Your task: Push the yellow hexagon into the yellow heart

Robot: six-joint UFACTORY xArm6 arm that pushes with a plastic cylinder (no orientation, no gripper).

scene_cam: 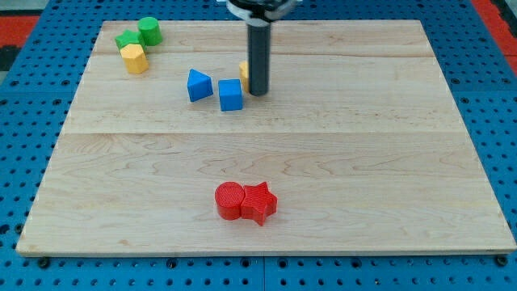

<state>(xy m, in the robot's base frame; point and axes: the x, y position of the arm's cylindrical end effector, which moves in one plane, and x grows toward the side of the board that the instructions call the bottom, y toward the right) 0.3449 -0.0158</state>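
Note:
A yellow hexagon (134,58) sits near the view's top left, touching a green star (126,39). A second yellow block (243,71) shows only as a sliver at the left side of my rod; its shape cannot be made out. My tip (258,92) rests on the board just right of a blue cube (230,94) and just below that yellow sliver. It is far to the right of the yellow hexagon.
A green cylinder (149,31) stands beside the green star at the top left. A blue wedge-like block (199,85) lies left of the blue cube. A red cylinder (230,200) and a red star (259,202) touch each other near the bottom middle.

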